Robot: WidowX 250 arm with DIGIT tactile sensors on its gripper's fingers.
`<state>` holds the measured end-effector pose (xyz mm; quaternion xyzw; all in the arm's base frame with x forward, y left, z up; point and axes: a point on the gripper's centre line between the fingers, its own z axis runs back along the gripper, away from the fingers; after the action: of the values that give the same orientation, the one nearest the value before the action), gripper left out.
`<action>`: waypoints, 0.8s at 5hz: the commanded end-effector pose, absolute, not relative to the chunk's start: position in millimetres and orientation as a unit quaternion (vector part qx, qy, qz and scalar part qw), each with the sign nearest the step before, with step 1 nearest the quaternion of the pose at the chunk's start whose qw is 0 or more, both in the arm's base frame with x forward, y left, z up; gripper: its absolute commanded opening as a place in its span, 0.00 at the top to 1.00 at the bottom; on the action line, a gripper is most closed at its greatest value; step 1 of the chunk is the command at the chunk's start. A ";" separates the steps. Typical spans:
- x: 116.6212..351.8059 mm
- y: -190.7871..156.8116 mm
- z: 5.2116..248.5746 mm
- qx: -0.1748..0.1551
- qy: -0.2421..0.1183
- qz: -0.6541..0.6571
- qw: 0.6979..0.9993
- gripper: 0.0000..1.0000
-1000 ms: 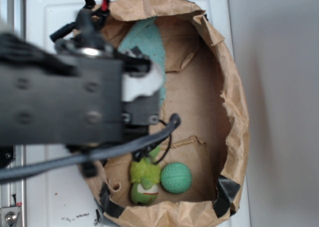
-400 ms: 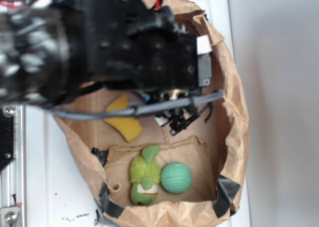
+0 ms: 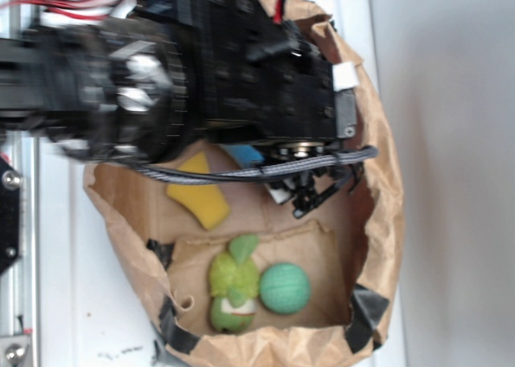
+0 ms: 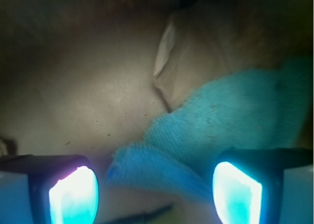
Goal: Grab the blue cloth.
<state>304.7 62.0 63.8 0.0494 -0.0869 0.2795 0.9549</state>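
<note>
Your gripper [image 4: 154, 197] hangs open over the blue cloth [image 4: 230, 121] inside the paper bag [image 3: 378, 182].

From the wrist view you see both glowing fingertips [image 4: 73, 194] spread wide, with a corner of the cloth lying between them and nothing clamped; most of the cloth spreads ahead of the tool and toward its right finger, on the brown bag floor. From the exterior view your arm [image 3: 201, 69] covers nearly all of the cloth, leaving only a blue sliver at its lower edge. Just beside that sliver lies the yellow sponge [image 3: 201, 198]. Farther out from the tool, the green ball [image 3: 284, 288] touches a green toy [image 3: 233, 285].
</note>
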 end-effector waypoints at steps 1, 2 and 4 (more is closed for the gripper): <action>325.9 61.6 36.5 0.066 -0.069 0.231 0.968 0.00; 320.1 55.7 22.4 0.086 -0.057 0.207 0.973 0.00; 318.4 55.6 25.8 0.087 -0.060 0.187 0.977 1.00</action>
<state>318.7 53.9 25.0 0.0869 -0.0554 0.1944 0.9755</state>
